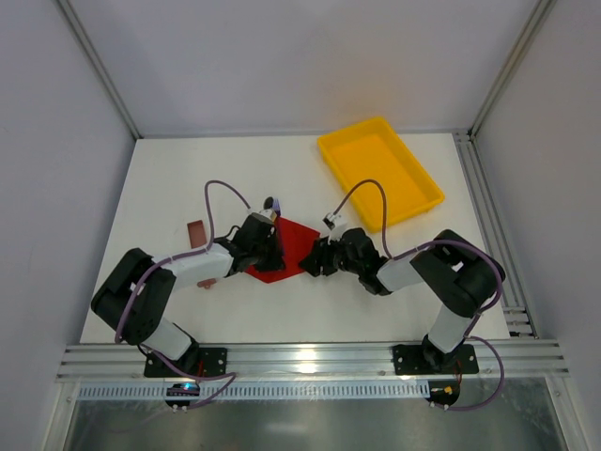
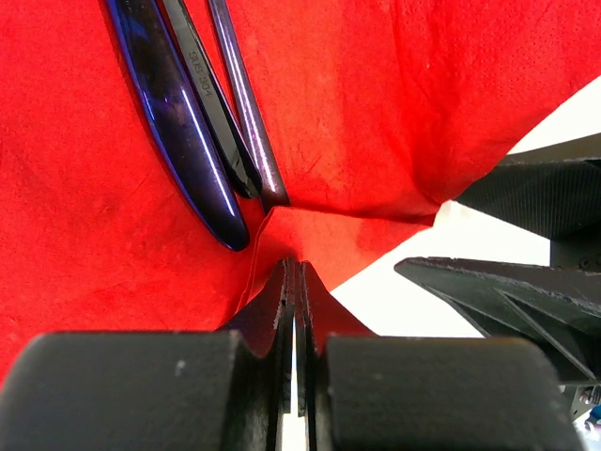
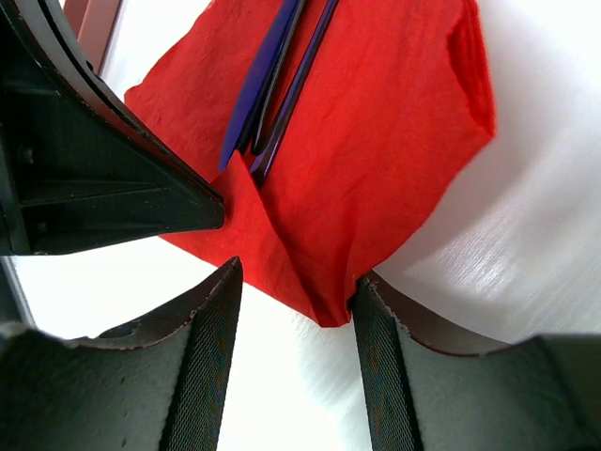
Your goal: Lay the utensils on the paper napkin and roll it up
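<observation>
- Small brownish-red block (image 1: pixel 196 232): far left on the table (image 1: pixel 169 178), apart from the work (not part of the job).
- Left end effector (image 2: pixel 294 272): closed, tips together at the near edge of the napkin (image 2: pixel 423 103), right at a crease. I cannot tell whether any paper is caught between the tips.
- Napkin: lies on the table between the two arms, mostly flat, with one edge creased and lifted. It looks thin, soft and light, and will likely tear or slide if dragged. Best taken by a corner or a folded edge, with a shallow pinch.
- Utensils (image 2: pixel 178 122): slender and glossy, lying side by side on the napkin with their ends near the crease. They look stiff and smooth, and will probably slide or roll when the paper moves, so the roll should start tight against them.
- Right end effector (image 3: pixel 296 277): open, fingers straddling the napkin's pointed corner and holding nothing (the paper looks free of both pads).
- Yellow tray (image 1: pixel 376 169): far right, well apart from the napkin.
</observation>
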Available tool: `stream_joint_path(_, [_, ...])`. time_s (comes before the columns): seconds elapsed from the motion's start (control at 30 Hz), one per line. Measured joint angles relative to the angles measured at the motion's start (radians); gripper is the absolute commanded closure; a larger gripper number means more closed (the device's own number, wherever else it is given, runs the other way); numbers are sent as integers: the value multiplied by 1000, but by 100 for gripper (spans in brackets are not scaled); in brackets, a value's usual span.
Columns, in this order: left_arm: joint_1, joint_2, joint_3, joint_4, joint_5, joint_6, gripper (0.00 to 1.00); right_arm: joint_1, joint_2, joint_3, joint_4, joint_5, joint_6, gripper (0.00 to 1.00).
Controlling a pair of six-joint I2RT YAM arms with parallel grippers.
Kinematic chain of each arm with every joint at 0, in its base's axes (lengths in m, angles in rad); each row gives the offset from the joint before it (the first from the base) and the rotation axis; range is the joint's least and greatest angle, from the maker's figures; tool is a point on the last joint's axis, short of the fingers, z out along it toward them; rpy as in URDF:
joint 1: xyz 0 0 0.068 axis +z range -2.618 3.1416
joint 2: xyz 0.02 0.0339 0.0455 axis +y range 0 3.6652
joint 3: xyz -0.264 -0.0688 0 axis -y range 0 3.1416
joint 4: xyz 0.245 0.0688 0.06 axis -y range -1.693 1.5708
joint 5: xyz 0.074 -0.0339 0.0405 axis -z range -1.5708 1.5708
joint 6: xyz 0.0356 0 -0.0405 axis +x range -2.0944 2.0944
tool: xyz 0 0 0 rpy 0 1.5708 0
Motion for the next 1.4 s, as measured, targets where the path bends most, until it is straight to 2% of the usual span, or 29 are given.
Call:
stream_joint_path(0.03, [0,0,0,-1,-1,1,100,0,-1,-3,2,-3,10,41])
stream_joint_path(0.07, [0,0,0,-1,-2,2,100,0,-1,-4,5,-5,18,39])
stream_joint_path(0.23, [0,0,0,-1,-1,2,100,0,-1,-4,14,1,62,38])
stream_joint_path(0.43, [0,0,0,-1,-2,4,100,0,-1,1,-9,31,72,56])
stream_joint_path(0.5, [0,0,0,-2,-2,5,100,0,-2,4,-25,42,72,63])
stream_joint_path(0.53, [0,0,0,-2,-3,5,100,0,-2,6,-33,48,70,70])
stream_joint_path(0.57, [0,0,0,-2,-5,5,100,0,-2,9,-43,51,69,72])
stream_joint_path(0.67, [0,0,0,-3,-8,9,100,0,-2,12,-58,50,70,72])
stream_joint_path(0.7, [0,0,0,-3,-8,11,100,0,-2,13,-58,48,71,70])
stream_joint_path(0.73, [0,0,0,-4,-9,12,100,0,-2,13,-58,45,73,63])
stream_joint_path(0.83, [0,0,0,-8,-9,14,100,0,-5,11,-49,33,85,57])
stream_joint_path(1.03, [0,0,0,-12,-11,16,100,0,-12,7,-53,31,97,58])
stream_joint_path(1.23, [-1,0,0,-15,-14,19,100,-1,-13,1,-54,31,108,72])
stream_joint_path(1.4, [-2,0,0,-19,-16,19,100,-1,-13,1,-70,27,126,77])
